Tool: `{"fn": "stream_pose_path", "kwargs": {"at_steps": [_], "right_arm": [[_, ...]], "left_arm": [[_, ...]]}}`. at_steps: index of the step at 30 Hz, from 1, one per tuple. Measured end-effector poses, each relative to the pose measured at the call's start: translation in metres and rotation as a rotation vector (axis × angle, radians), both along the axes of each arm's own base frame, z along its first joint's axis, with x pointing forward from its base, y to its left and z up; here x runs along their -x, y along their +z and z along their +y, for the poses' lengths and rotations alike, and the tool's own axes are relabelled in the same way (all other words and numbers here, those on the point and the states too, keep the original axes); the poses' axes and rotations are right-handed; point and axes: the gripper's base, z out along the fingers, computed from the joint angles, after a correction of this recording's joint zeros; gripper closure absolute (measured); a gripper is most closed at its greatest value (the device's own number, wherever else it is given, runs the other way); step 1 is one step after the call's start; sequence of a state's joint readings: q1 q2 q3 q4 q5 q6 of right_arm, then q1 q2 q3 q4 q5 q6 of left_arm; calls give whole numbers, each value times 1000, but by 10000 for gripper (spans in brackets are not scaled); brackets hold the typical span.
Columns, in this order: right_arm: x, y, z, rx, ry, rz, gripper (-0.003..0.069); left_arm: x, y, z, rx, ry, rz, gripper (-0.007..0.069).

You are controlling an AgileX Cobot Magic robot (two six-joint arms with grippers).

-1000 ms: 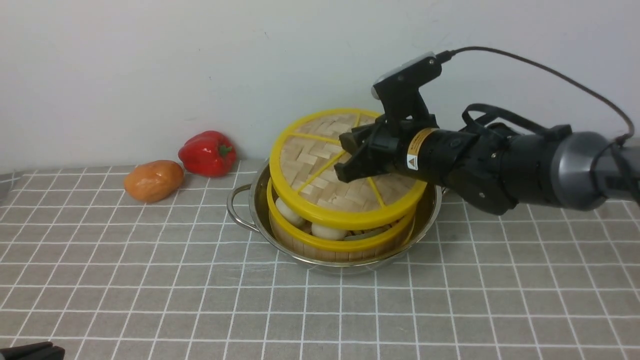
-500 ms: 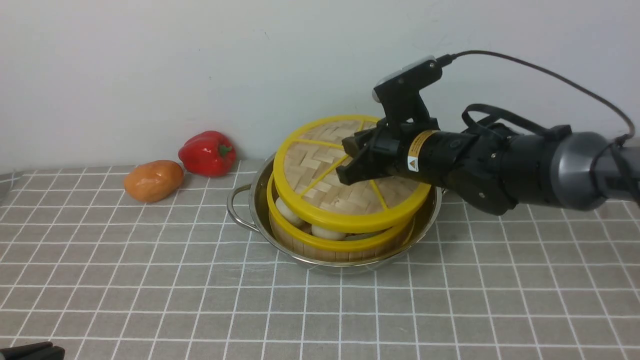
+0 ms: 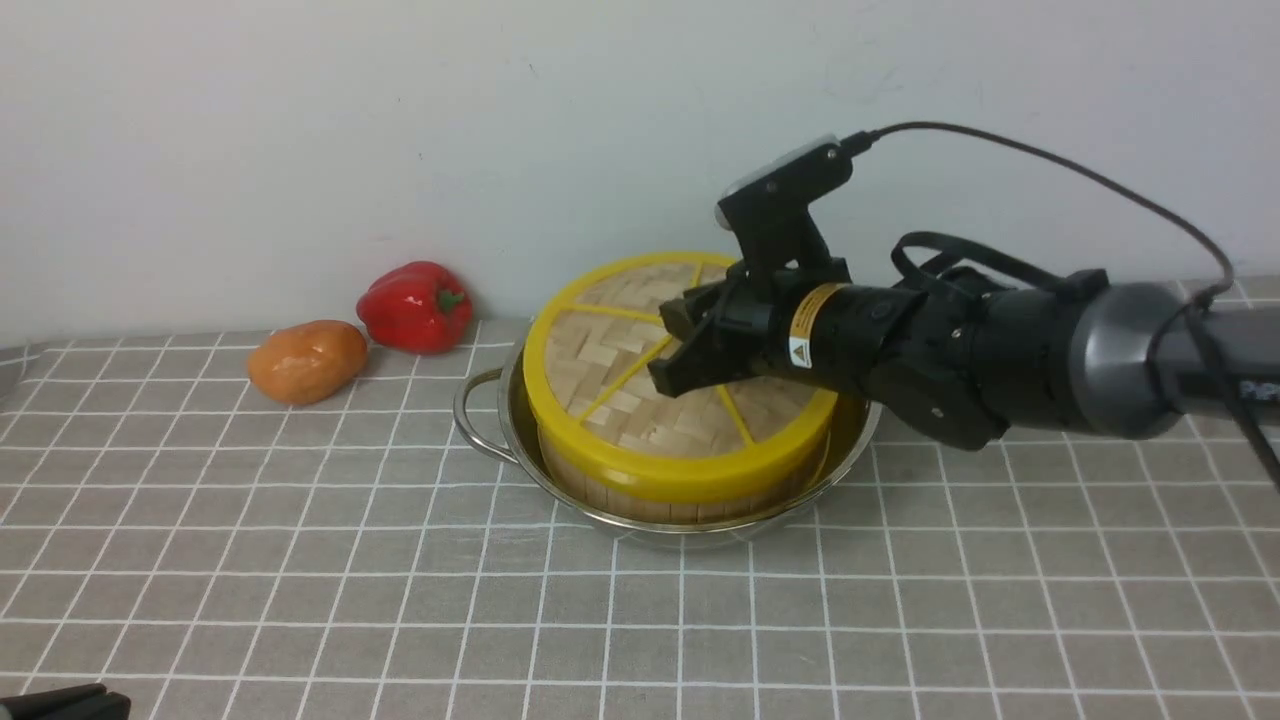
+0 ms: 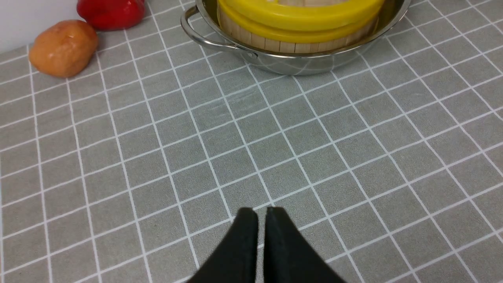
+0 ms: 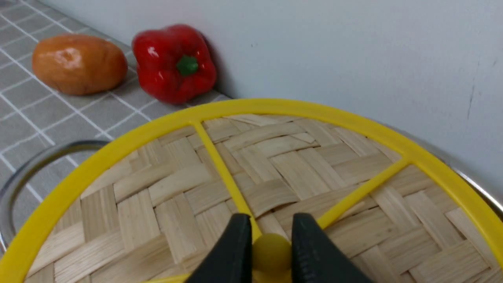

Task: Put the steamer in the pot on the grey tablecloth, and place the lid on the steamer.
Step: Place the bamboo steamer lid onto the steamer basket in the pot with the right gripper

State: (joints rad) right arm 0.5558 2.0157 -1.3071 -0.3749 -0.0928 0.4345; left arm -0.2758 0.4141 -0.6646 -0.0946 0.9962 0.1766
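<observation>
right arm (image 3: 1000, 350): stretched leftward | right fingers (image 5: 232, 255): clamped, gripping | left fingers (image 4: 243, 243): pressed together, angled downward

A yellow label (image 3: 808, 324) bearing a black warning triangle wraps the right arm (image 3: 1000, 350) (small print illegible). Toward three o'clock from it, pale letters (image 3: 1262, 388) read "PiP", cut off.

Front overview, wrist close-ups, shared pot (image 3: 690, 530)
</observation>
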Motion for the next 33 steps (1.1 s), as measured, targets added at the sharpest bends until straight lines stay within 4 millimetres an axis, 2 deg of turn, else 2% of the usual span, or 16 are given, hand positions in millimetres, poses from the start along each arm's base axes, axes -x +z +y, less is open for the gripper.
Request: {"fn": "stream_pose_path", "kwargs": {"at_steps": [2, 15, 22, 33], "right_arm": [[-1, -5, 1, 2, 2, 7, 518], [-2, -4, 1, 9, 21, -27, 518], [-9, -4, -11, 16, -12, -24, 518], [-10, -4, -12, 15, -17, -20, 518]], "left_arm": [[0, 0, 0, 0, 0, 0, 602], [0, 0, 0, 0, 0, -1, 602], [0, 0, 0, 0, 0, -1, 602], [0, 0, 0, 0, 0, -1, 602]]}}
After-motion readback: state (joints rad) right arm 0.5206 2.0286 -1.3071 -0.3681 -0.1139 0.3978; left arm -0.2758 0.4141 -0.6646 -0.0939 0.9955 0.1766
